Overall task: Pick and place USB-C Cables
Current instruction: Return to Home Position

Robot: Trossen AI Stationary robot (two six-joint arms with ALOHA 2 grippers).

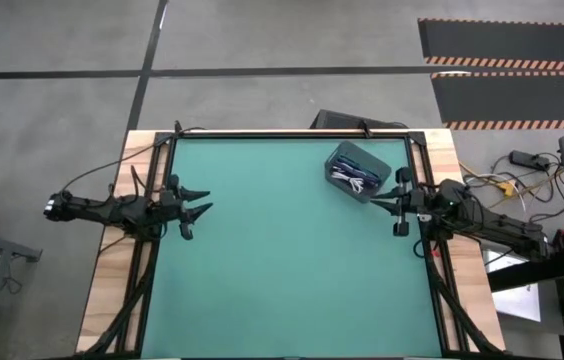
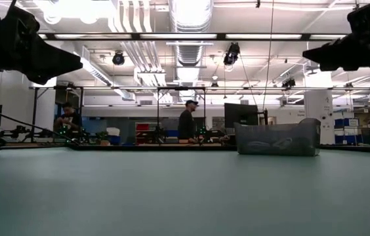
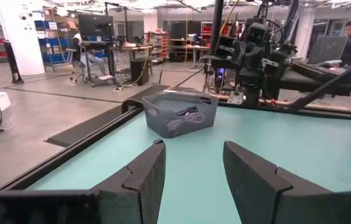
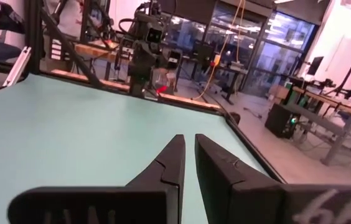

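Observation:
The grey bin (image 1: pixel 357 172) stands on its base on the green table near the far right corner; it also shows in the low view (image 2: pixel 278 137) and the left wrist view (image 3: pixel 180 114). The USB-C cables (image 1: pixel 354 178) lie inside it; white and dark blue strands (image 3: pixel 185 118) show through its wall, and a teal one cannot be made out. My left gripper (image 1: pixel 205 203) hovers open at the table's left edge, pointing right (image 3: pixel 194 158). My right gripper (image 1: pixel 374 204) hovers just near of the bin at the right edge, fingers almost together (image 4: pixel 189 146).
Black frame rails (image 1: pixel 162 180) and wooden borders (image 1: pixel 112 260) run along the table's sides. The green mat (image 1: pixel 282 270) between the arms carries nothing else. People (image 2: pixel 186 121) stand in the room beyond the far edge.

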